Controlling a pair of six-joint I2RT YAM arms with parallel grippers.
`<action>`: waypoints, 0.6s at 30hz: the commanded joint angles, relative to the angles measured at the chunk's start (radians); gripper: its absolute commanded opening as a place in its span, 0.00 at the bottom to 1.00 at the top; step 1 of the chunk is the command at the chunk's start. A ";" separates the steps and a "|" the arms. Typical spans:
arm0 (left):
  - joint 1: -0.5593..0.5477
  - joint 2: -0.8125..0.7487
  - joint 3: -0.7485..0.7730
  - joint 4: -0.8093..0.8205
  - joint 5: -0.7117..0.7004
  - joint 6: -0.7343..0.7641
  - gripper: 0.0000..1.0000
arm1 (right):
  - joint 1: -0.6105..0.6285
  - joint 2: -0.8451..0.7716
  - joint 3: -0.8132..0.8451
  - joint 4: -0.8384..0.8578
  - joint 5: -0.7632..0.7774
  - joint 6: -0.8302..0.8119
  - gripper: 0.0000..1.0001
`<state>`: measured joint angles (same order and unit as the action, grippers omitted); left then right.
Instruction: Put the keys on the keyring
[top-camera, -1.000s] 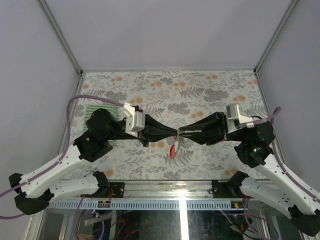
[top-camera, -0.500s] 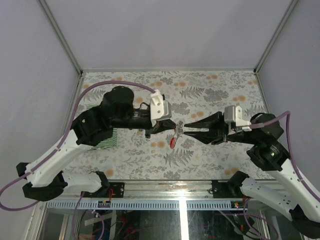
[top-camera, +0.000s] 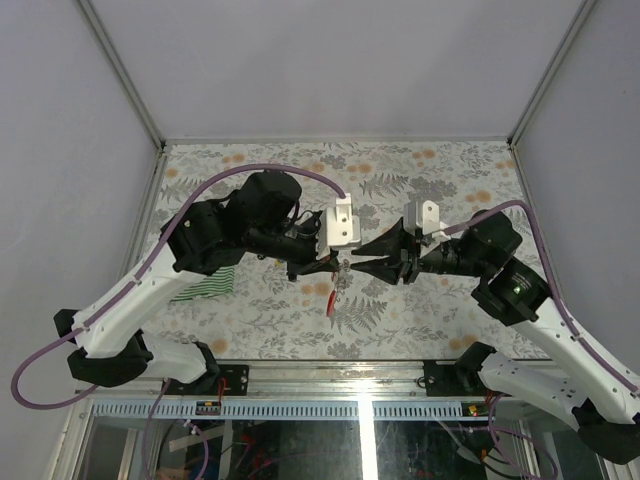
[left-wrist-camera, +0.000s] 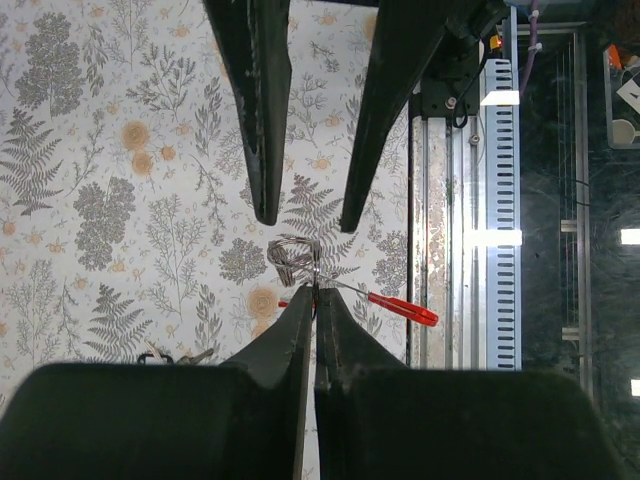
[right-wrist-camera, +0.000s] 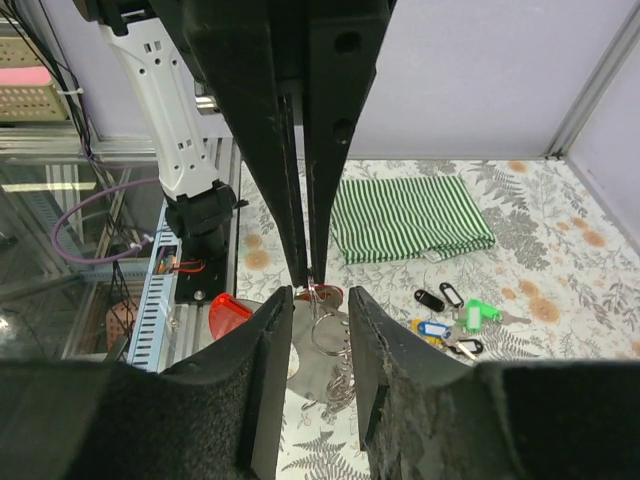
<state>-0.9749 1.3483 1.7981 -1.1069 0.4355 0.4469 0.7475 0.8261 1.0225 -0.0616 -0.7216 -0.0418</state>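
Observation:
My left gripper (top-camera: 338, 264) is shut on the silvery keyring (left-wrist-camera: 293, 262) and holds it above the middle of the table, the fingertips pinched on the ring's edge (left-wrist-camera: 315, 292). A red tag (top-camera: 333, 298) and a short chain hang from the ring. Facing it tip to tip, my right gripper (top-camera: 357, 262) is open; the ring (right-wrist-camera: 328, 335) hangs just beyond its spread fingers (right-wrist-camera: 320, 298), untouched. The keys (right-wrist-camera: 455, 320), with green, black and blue tags, lie loose on the table near the cloth. The left arm hides them in the top view.
A folded green-and-white striped cloth (right-wrist-camera: 410, 215) lies at the table's left side (top-camera: 205, 285), partly under the left arm. A metal rail (top-camera: 330, 375) runs along the near edge. Grey walls close in the other three sides of the table.
Both grippers have shifted slightly left and sunk lower, still facing each other. The left arm swung in over the table. The right gripper's jaws have spread wider.

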 joint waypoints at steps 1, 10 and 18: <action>-0.005 -0.015 0.040 -0.003 -0.007 0.019 0.00 | 0.007 0.020 -0.001 0.057 -0.040 0.025 0.36; -0.008 -0.012 0.034 0.008 -0.002 0.026 0.00 | 0.008 0.058 -0.010 0.113 -0.102 0.068 0.36; -0.009 -0.015 0.029 0.018 0.000 0.029 0.00 | 0.006 0.086 -0.015 0.134 -0.121 0.081 0.35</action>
<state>-0.9760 1.3472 1.8046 -1.1187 0.4358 0.4644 0.7475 0.8989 1.0092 0.0040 -0.8112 0.0162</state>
